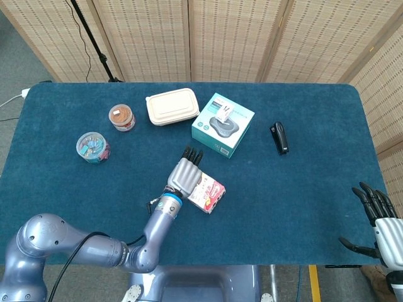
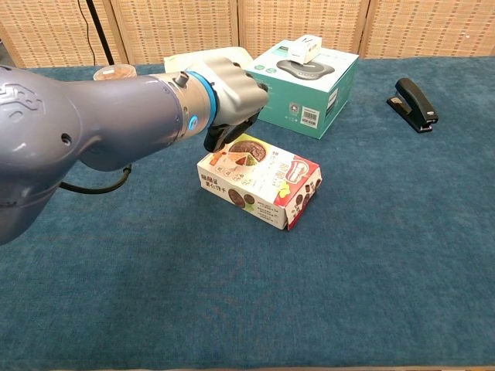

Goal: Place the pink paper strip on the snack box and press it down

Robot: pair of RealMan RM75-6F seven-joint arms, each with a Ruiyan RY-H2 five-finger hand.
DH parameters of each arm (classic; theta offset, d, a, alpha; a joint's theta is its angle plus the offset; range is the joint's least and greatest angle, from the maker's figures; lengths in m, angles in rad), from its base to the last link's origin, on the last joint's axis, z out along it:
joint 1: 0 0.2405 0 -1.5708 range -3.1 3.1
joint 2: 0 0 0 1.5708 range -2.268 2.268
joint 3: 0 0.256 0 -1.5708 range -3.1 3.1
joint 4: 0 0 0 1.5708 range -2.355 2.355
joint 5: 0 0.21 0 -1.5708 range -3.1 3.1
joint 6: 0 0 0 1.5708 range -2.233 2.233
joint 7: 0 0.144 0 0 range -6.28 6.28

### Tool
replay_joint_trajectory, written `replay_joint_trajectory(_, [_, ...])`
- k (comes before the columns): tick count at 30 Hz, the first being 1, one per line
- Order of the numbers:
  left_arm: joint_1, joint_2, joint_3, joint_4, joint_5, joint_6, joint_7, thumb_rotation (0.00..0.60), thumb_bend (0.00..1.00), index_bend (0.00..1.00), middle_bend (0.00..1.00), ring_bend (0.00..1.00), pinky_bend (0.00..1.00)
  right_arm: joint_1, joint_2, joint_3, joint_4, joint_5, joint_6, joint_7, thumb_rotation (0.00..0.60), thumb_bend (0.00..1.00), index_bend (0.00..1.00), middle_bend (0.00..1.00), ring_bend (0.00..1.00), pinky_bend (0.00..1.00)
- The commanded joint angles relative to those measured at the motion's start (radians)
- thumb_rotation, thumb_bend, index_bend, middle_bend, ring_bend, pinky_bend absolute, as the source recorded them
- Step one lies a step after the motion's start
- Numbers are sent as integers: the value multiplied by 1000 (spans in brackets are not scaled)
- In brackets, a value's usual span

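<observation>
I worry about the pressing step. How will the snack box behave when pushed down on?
The snack box lies flat on its broad face, so it probably won't tip. It looks like thin card, so it may dent. The carpet-like table cover should limit sliding under the left hand.

The snack box near the middle of the table carries printed writing on its top and front faces, in what look like East Asian characters, but the letters are too small to read. The teal box toward the table's far edge bears a white barcode label on its front face; its digits and the small print beside it cannot be made out. A small white carton lying on top of that box shows dark marks that are not legible either. No brand name or number can be read with confidence in either view.
</observation>
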Motion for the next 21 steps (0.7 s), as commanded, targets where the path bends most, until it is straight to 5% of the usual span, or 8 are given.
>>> replay_joint_trajectory(1, [-5,-6,2,8,11,0,-10,600,449,618,0,0,0,0,1,0,1,0,1,4,600,0,0,0,0,0])
replay_joint_trajectory(8, [-12,-17,7,28,25,-3,-25,600,443,375,0,0,0,0,6,1,3,4,1,19,600,0,0,0,0,0])
replay_joint_trajectory(17, [-16,-27,6,44,54,-11,-56,600,444,313,0,0,0,-2,10,3,9,7,7,36,600,0,0,0,0,0])
replay_joint_trajectory(21, [5,10,-18,-4,91,8,-117,600,436,136,0,0,0,-1,10,4,11,9,4,38,600,0,0,0,0,0])
